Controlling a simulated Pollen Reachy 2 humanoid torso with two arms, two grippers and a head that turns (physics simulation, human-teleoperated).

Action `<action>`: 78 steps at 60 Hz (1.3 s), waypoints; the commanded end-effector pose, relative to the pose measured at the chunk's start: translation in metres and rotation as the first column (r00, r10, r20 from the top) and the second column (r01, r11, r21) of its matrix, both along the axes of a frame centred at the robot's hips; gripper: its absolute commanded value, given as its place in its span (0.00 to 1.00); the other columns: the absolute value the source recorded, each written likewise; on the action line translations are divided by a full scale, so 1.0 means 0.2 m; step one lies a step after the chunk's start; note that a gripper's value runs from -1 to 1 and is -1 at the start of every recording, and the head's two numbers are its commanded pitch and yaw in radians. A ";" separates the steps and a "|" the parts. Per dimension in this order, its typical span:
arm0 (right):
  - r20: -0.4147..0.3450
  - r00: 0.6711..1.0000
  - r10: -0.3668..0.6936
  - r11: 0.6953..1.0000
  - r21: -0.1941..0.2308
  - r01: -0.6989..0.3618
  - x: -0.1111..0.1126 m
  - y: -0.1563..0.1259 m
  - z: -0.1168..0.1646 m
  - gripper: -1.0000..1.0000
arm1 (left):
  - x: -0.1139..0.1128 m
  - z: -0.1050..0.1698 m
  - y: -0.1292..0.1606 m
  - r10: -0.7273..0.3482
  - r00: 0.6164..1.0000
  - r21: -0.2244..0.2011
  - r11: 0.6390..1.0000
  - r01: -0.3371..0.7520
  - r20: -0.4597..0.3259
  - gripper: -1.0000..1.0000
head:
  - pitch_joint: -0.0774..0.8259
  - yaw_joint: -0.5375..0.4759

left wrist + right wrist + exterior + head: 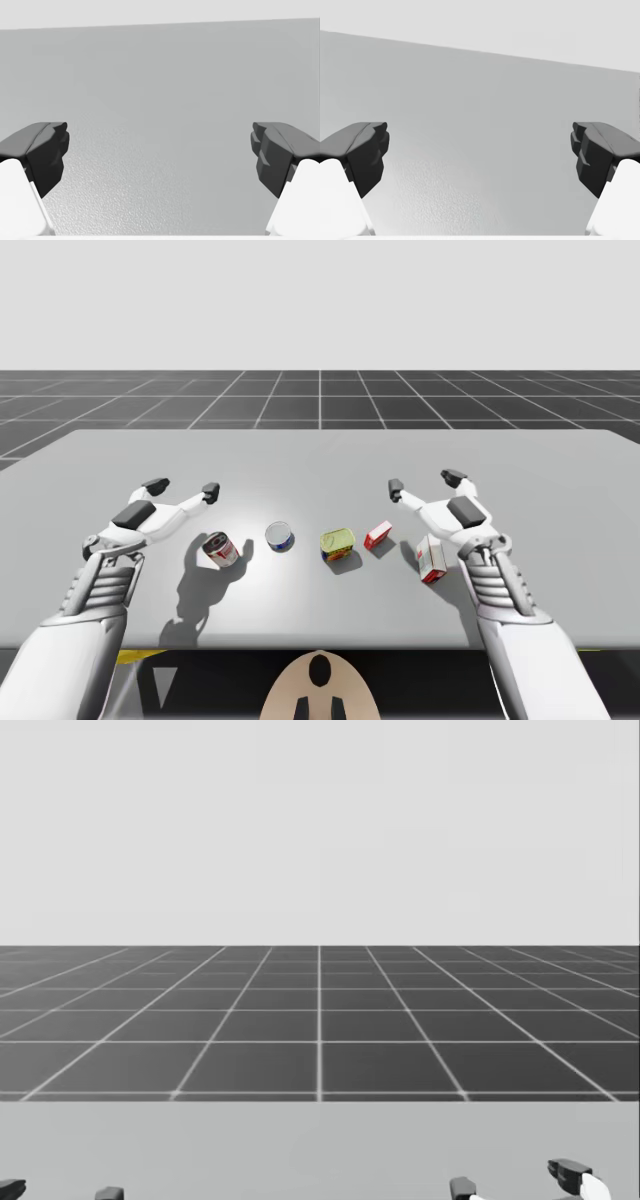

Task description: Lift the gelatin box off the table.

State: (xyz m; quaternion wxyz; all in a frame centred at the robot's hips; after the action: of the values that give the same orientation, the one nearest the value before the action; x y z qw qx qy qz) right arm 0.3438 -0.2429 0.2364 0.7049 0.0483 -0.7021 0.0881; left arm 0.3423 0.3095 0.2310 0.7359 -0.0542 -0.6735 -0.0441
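Red small box [378,534] on grey table [500,460], between yellow-green can [337,543] and larger red-and-white box [431,558], left gripper [182,487] and right gripper [424,482] spread wide, nothing held

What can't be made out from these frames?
- High view: the print on the small red box and the red-and-white box is too small to read, so I cannot tell which is the gelatin box.
- High view: the red-and-white box sits close against my right forearm; whether they touch is unclear.
- Head view: the left end effector and right end effector are cut off by the bottom edge, leaving just the fingertips.
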 end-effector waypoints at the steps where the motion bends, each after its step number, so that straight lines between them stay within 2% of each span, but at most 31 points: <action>1: 0.045 0.999 -0.027 0.999 0.023 0.026 -0.01 0.00 0.00 0.00 | 0.00 0.00 0.00 0.001 1.000 0.004 1.000 -0.001 0.006 0.00 | 0.09 0.53; 11: 0.040 0.999 -0.010 1.000 -0.003 0.011 -0.01 0.01 0.02 0.00 | 0.00 0.00 0.00 0.006 1.000 0.004 1.000 -0.006 0.009 0.00 | 0.18 0.53; 27: 0.031 0.999 -0.030 0.999 -0.023 0.031 0.00 0.01 0.00 0.00 | 0.00 0.00 0.00 0.015 1.000 0.023 1.000 -0.015 0.012 0.00 | 0.44 0.51; 34: 0.032 0.999 -0.029 0.999 -0.036 0.030 0.00 0.01 0.00 0.00 | 0.00 0.00 0.00 0.017 1.000 0.030 0.999 -0.018 0.014 0.00 | 0.55 0.47; 49: 0.037 0.999 -0.030 0.998 -0.047 0.032 0.01 0.02 0.00 0.00 | 0.00 0.01 0.00 0.015 1.000 0.031 0.999 -0.016 0.025 0.00 | 0.71 0.34; 57: 0.038 0.999 -0.026 0.998 -0.053 0.028 0.00 0.02 -0.01 0.00 | -0.01 0.02 0.00 0.014 0.999 0.027 1.000 -0.015 0.029 0.00 | 0.77 0.29; 68: 0.041 0.999 -0.013 0.996 -0.082 0.016 -0.01 0.04 0.00 0.00 | -0.01 0.02 0.00 0.016 0.999 0.017 1.000 -0.017 0.037 0.00 | 0.81 0.29; 73: 0.000 0.999 0.037 0.998 -0.058 -0.037 -0.04 0.05 0.01 0.00 | -0.01 0.02 0.00 0.019 0.999 0.015 1.000 -0.019 0.036 0.00 | 0.82 0.29; 74: -0.017 0.997 0.080 0.996 -0.047 -0.081 -0.06 0.05 0.02 0.00 | -0.01 0.02 0.00 0.021 0.999 0.014 1.000 -0.021 0.035 0.00 | 0.81 0.29; 78: -0.018 0.993 0.114 0.988 -0.107 -0.115 -0.12 0.07 0.05 0.00 | -0.01 0.02 0.00 0.024 0.999 0.013 1.000 -0.025 0.036 0.00 | 0.81 0.29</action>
State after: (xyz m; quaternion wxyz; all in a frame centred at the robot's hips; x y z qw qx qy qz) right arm 0.3343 -0.2336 0.2398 0.7005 0.0370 -0.7009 0.1289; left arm 0.3403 0.3091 0.2350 0.7252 -0.0401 -0.6860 -0.0439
